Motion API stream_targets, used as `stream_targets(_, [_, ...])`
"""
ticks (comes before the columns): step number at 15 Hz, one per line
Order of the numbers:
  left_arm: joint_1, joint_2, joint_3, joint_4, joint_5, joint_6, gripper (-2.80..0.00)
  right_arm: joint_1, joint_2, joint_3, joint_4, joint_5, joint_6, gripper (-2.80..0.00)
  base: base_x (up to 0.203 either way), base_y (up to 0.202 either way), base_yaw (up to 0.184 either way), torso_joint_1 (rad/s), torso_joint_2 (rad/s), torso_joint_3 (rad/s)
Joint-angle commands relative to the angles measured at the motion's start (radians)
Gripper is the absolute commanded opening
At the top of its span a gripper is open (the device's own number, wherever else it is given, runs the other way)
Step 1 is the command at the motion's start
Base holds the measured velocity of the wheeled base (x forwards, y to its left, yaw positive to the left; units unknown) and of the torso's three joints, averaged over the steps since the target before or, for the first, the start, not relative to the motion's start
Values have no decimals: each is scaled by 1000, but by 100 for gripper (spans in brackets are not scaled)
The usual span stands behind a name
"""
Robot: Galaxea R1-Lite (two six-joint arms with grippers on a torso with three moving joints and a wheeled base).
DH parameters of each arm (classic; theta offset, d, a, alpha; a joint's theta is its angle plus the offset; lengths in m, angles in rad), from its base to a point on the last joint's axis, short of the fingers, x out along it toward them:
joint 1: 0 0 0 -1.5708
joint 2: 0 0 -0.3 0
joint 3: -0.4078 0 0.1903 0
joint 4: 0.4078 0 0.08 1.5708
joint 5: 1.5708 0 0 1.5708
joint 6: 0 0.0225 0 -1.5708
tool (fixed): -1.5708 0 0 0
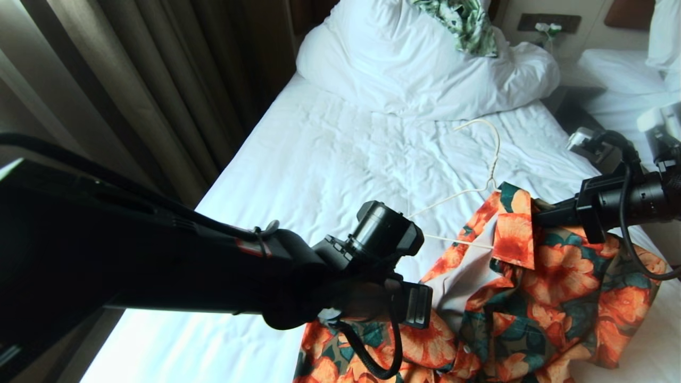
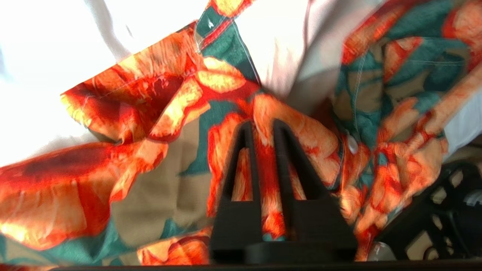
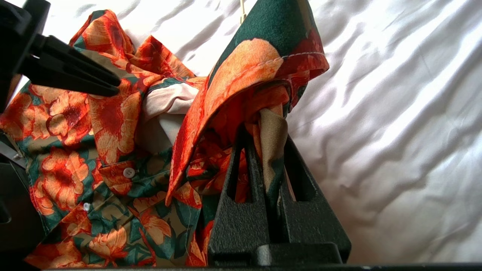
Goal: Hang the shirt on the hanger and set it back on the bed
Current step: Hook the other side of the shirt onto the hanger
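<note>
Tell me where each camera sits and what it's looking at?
Head view: high on the robot, looking down the bed; both arms show, with the hanger partly in the shirt.
Left wrist view: behind the left gripper, looking over the shirt; its jaws stand slightly apart.
Right wrist view: behind the right gripper, shut on a fold of shirt, white sheet beyond.
Shared: all three show the shirt; the right wrist view also catches the left gripper.

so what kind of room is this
Most likely a hotel-style twin bedroom. A bed with a wrinkled white sheet and a bulky white duvet fills the view, a second white bed stands beside it, and heavy curtains hang along the left.
</note>
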Motion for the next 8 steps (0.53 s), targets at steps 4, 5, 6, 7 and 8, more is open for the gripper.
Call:
stream_targets(4, [-7, 129, -140, 49, 97, 8, 0, -2, -3, -2, 2, 4, -12, -280, 0, 0, 0, 0, 0, 0])
stream_targets(5, [-7, 136, -145, 62, 129, 35, 0, -2, -4, -3, 2, 4, -12, -280, 0, 0, 0, 0, 0, 0])
stream_targets(6, [-7, 133, -145, 64, 152, 40, 0, -3, -5, -6, 2, 4, -12, -280, 0, 0, 0, 0, 0, 0])
stream_targets(7, [-9, 132, -144, 69, 172, 41, 0, -4, -3, -9, 2, 4, -12, -280, 0, 0, 0, 0, 0, 0])
stream_targets(8, [-16, 130, -144, 89, 187, 42, 0, -5, -3, -9, 2, 4, -12, -280, 0, 0, 0, 0, 0, 0])
